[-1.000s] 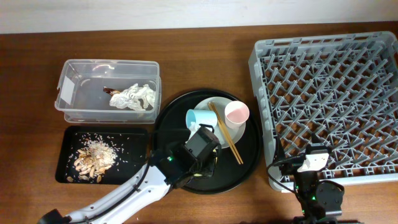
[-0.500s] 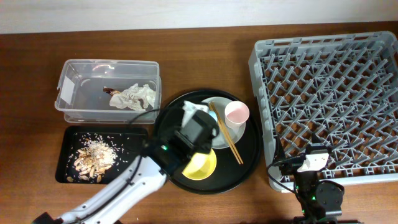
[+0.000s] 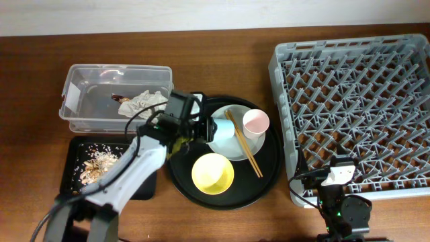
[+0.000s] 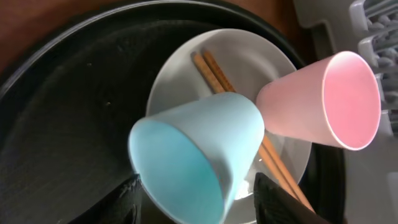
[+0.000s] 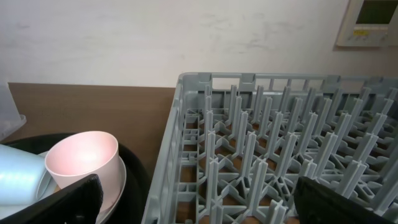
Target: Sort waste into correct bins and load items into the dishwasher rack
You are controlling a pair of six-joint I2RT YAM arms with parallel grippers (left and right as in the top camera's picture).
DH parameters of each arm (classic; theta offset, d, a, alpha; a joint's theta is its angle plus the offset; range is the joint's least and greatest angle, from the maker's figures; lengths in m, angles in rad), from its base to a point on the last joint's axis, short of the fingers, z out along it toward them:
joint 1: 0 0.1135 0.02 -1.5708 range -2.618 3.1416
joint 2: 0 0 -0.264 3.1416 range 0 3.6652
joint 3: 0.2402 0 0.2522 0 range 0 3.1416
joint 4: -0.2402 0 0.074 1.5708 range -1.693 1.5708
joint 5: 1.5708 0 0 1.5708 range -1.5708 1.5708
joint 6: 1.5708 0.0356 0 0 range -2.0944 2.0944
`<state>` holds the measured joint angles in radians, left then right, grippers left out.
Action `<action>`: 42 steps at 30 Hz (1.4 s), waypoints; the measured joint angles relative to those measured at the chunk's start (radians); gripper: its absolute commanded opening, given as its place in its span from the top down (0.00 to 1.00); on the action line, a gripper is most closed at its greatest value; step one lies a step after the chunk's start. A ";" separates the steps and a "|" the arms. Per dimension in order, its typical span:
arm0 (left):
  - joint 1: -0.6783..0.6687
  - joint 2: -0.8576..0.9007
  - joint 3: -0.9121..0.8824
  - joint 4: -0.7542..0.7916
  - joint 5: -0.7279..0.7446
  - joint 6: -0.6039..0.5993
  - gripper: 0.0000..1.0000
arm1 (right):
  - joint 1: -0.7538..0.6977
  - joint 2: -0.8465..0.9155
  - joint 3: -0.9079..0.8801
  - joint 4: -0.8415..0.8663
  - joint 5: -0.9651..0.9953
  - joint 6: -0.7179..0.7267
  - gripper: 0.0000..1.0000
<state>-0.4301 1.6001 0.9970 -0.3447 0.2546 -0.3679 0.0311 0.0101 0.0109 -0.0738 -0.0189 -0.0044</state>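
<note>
Left gripper (image 4: 202,202), frame bottom: jaws parted astride the tipped blue cup (image 4: 196,158), centre, lying on the plate (image 4: 180,81). Beyond: chopsticks (image 4: 214,68), then pink cup (image 4: 323,102), right. Risk: closing on the slanted wall may squirt the cup into the pink cup. Right gripper (image 5: 198,200) wide apart, empty.

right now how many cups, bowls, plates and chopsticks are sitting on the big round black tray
cups: 2 (light blue plastic cup, pink plastic cup)
bowls: 1 (yellow round bowl)
plates: 1 (pale grey-white round plate)
chopsticks: 2 (long wooden chopsticks)
total: 6
</note>
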 measured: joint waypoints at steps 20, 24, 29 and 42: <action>0.014 0.063 0.000 0.050 0.273 0.010 0.51 | 0.000 0.000 0.000 0.000 0.000 0.000 0.01; 0.014 0.063 0.000 0.036 0.259 0.010 0.56 | 0.000 0.000 0.000 0.000 0.000 0.000 0.01; 0.014 0.063 0.000 0.023 0.236 0.013 0.65 | 0.000 0.000 0.000 0.000 0.000 0.000 0.01; 0.010 0.063 0.000 0.055 0.137 0.013 0.78 | 0.000 0.000 0.000 0.024 -0.257 0.186 0.01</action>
<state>-0.4206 1.6634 0.9970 -0.2897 0.3916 -0.3553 0.0311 0.0101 0.0109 -0.0498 -0.2760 0.1818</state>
